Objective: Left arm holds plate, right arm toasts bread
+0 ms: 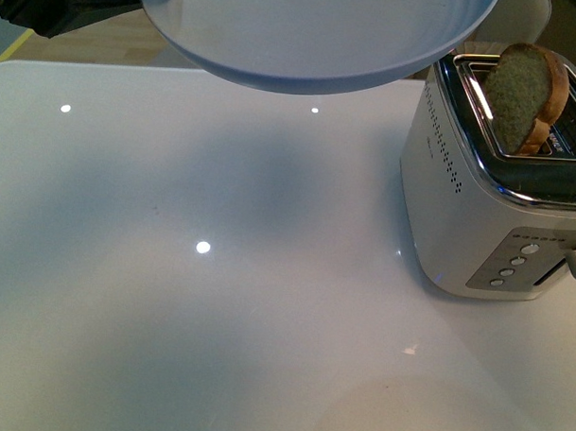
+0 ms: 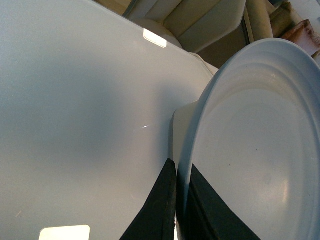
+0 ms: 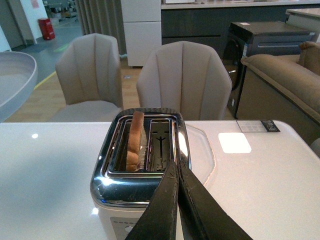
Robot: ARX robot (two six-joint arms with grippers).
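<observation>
Bread (image 3: 135,140) is out of both grippers. The right gripper (image 3: 175,167) has its dark fingers (image 3: 160,210) pressed together on nothing, hovering over the near end of the toaster (image 3: 140,187). The slice stands on edge in one of the two slots, much of it above the chrome top, and the other slot is bare. The left gripper (image 2: 181,169) pinches the rim of the plate (image 2: 260,150), one finger on each face. It holds the plate, with nothing on it, in the air above the white table (image 1: 173,268), close beside the toaster. Loading looks done. Whether toasting has happened I cannot tell: the slice sits high and pale. Left, probably, are the toasting itself and moving the slice onto the waiting plate.
</observation>
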